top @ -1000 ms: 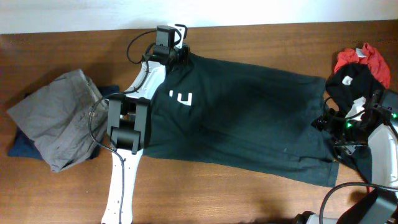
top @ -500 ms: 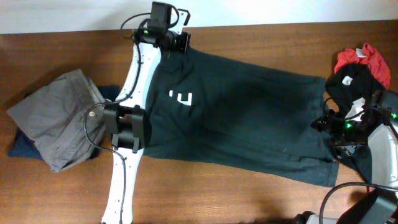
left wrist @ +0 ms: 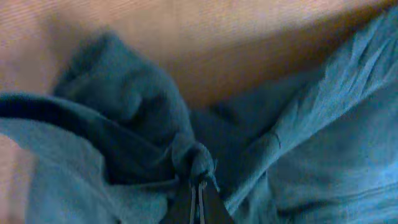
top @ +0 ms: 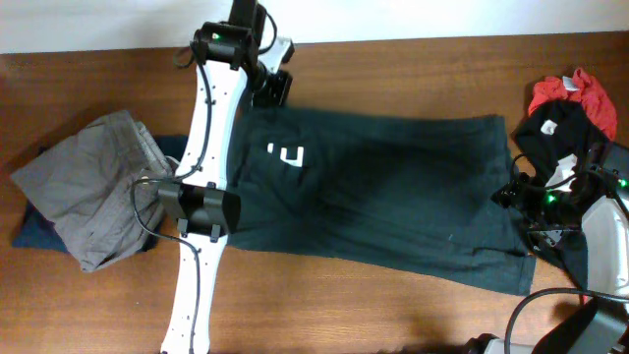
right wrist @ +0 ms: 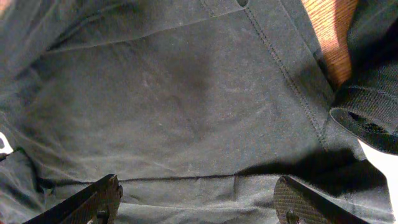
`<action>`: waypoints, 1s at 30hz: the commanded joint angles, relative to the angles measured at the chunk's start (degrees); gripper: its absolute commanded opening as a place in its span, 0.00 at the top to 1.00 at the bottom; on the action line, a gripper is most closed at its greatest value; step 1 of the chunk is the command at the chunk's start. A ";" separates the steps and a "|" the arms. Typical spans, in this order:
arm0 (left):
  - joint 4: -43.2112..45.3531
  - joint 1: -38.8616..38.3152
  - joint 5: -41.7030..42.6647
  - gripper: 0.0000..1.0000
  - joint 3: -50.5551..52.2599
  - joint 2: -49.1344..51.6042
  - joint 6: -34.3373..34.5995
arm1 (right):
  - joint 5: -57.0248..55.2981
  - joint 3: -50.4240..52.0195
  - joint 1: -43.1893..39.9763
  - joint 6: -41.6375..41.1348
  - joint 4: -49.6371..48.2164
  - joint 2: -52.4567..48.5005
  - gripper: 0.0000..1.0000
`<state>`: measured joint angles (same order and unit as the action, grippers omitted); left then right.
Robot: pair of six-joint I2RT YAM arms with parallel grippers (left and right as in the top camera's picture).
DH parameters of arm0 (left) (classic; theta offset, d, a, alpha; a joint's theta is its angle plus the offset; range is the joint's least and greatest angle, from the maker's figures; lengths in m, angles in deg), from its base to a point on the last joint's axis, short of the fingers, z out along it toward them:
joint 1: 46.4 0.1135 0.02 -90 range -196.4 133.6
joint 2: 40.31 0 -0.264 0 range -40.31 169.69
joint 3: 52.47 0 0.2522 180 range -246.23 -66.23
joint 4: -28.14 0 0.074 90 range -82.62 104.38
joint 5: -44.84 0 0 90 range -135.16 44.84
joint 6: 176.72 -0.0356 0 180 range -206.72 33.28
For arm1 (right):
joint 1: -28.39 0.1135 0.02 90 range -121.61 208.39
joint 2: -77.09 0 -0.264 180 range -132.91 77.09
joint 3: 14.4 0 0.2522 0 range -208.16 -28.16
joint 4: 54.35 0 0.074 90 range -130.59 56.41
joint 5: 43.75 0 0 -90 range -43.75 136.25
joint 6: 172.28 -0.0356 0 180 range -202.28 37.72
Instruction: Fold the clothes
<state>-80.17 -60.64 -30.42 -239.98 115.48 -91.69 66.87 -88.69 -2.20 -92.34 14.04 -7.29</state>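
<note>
Shirt [top: 383, 187] soft and limp, gripped by one corner

It lies spread across the middle of the table [top: 393, 315]. Left gripper [left wrist: 200, 190], upper left, pinches bunched cloth; right gripper [right wrist: 198, 198] hangs spread wide over the right hem. Light fabric likely sags: hold corners.

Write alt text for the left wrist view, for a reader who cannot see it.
The left gripper, shut, pinches a bunched fold of the dark garment, with loose folds spreading to either side of the pinch. The blurred brown wooden table shows across the top.
</note>
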 commanded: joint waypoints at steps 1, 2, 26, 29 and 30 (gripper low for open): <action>-2.19 -0.87 -1.03 0.99 -0.59 -0.22 -0.63 | -0.28 0.33 0.31 0.44 0.00 0.74 0.17; -2.19 -1.03 -1.07 1.00 -0.57 -0.22 -0.46 | -0.28 0.33 0.31 0.44 0.00 0.74 0.17; -2.19 -5.57 -14.58 1.00 17.92 -9.35 1.92 | 6.23 -0.46 0.20 0.55 -28.59 -3.96 0.26; -2.19 -5.60 -14.60 1.00 18.05 -9.35 1.90 | 9.35 -0.81 0.20 0.59 -31.69 -9.42 0.26; -2.19 -5.60 -14.60 1.00 18.05 -9.35 1.90 | 11.08 -1.03 0.20 0.57 -32.37 -11.32 0.26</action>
<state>-82.24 -66.56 -43.47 -222.30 109.14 -90.16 73.45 -88.95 -2.20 -91.34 -17.52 -13.76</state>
